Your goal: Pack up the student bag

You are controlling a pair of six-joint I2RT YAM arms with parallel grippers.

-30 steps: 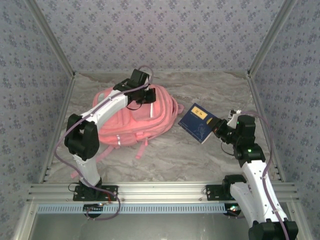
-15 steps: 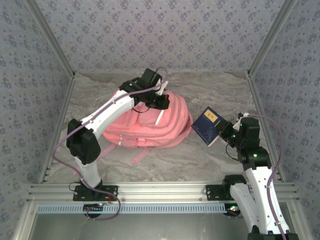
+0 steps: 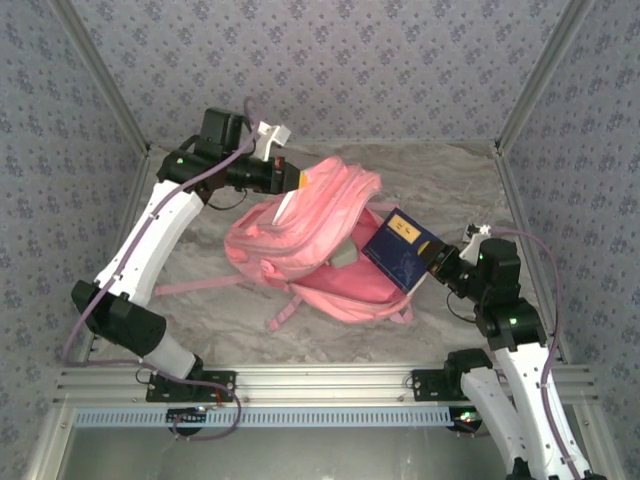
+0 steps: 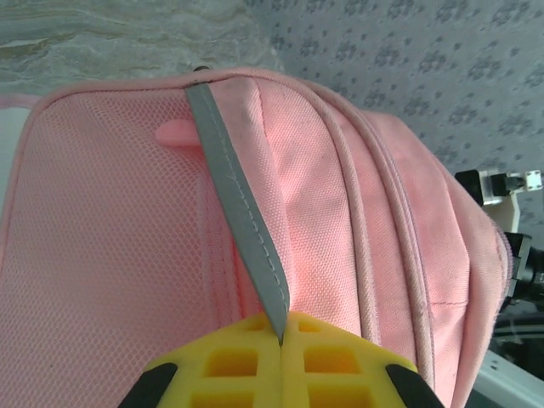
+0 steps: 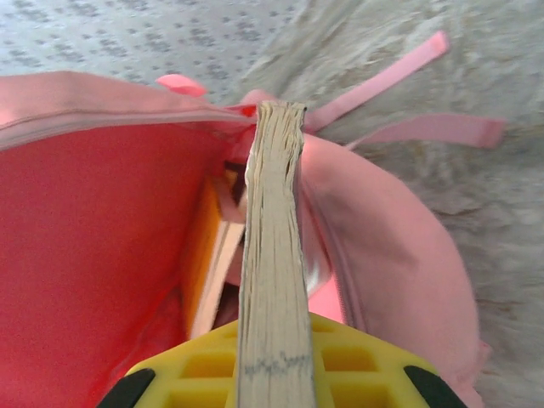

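**Change of state.** One second earlier the student bag [image 3: 320, 255] lay flat left of the desk [image 3: 440, 180] centre, with the left arm stretched over it. The book [image 3: 400, 247] was then held clear, near the right edge. The left arm has since drawn back toward the far left corner and lifted the bag's top edge. The bag now stands half raised across the middle of the desk, its main compartment gaping toward the right edge.

**Fingers.** The left fingers [image 4: 270, 353] are closed narrow on the grey reflective strip [image 4: 242, 246] of the bag. The right fingers [image 3: 438, 258] clamp the dark blue book by its near end, with the page edge upright between the yellow pads in the right wrist view.

**Meaning for the task.** The bag is held open and the book's far edge has arrived at the mouth — by my judgement, insertion is the step in hand and packing is not yet done.

**Limits of view.**
- From above, the book's far corner shows over the bag's opening. Whether that corner is past the zip line cannot be told.
- In the right wrist view, pale and orange shapes sit inside the red lining beside the book — too blurred to identify.
- The depth of free space inside the bag is hidden.
- The lower shoulder straps trail toward the near edge, partly under the body of the bag.
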